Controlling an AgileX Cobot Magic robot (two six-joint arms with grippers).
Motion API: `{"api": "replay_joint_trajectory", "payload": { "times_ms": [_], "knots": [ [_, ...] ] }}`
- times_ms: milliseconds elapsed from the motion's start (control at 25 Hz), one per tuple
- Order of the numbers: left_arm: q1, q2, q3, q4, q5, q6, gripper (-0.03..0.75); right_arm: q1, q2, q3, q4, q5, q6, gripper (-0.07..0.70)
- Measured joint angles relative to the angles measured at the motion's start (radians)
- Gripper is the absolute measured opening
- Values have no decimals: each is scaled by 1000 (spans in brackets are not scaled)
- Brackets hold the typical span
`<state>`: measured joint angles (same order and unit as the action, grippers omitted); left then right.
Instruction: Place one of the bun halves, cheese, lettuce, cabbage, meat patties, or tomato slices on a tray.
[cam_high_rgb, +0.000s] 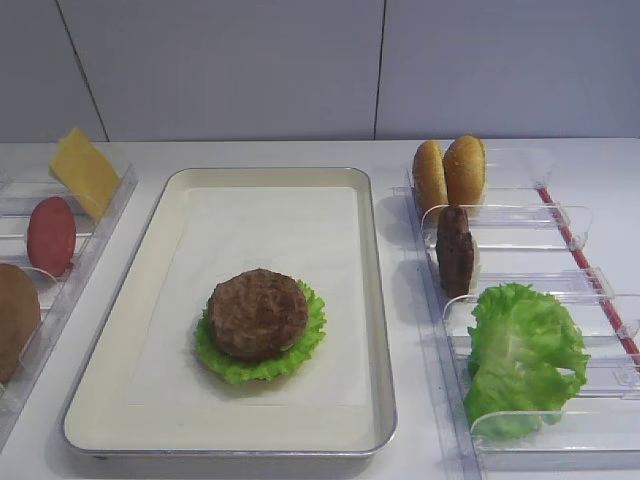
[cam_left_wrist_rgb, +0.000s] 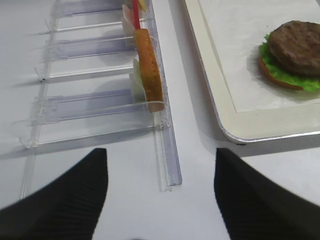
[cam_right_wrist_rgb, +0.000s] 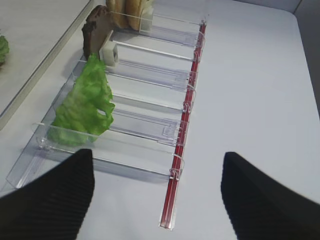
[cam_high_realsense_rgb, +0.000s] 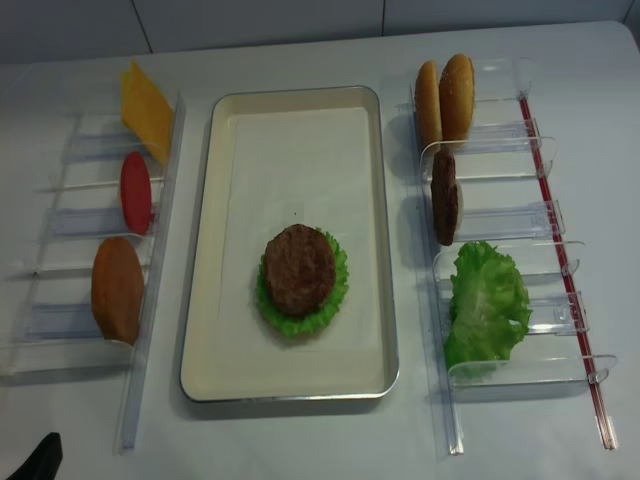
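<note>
Exterior high: tray (cam_high_rgb: 372, 300) mid-worktop, patty (cam_high_rgb: 258, 313) stacked on lettuce (cam_high_rgb: 300, 345) there | spare lettuce leaf (cam_right_wrist_rgb: 84, 105), bun halves (cam_high_rgb: 449, 172) upright in rack (cam_right_wrist_rgb: 165, 132) for easy side pinching | right jaws (cam_right_wrist_rgb: 157, 192) apart, empty | left jaws (cam_left_wrist_rgb: 161, 192) apart, empty

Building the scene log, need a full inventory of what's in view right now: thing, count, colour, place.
tray: 1, cream, centre of the table
stack on the tray: brown meat patty on green lettuce on a bun half
cheese: 1, yellow, left rack, far end
tomato slice: 1, red, left rack, middle
bun half: 1, tan, left rack, near end
bun halves: 2, golden, right rack, far end
spare patty: 1, dark brown, right rack, upright
spare lettuce: green, right rack, near end
clear racks: 2, flanking the tray
left gripper: black, open
right gripper: black, open
</note>
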<state>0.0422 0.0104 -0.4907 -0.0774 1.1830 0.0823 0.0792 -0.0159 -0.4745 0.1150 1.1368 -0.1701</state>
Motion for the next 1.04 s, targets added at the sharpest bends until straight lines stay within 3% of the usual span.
{"api": "replay_joint_trajectory", "payload": {
  "times_ms": [1040],
  "knots": [
    [0, 0, 0, 0, 0, 0, 429, 0, 0, 0, 0, 0, 2, 543]
  ]
}}
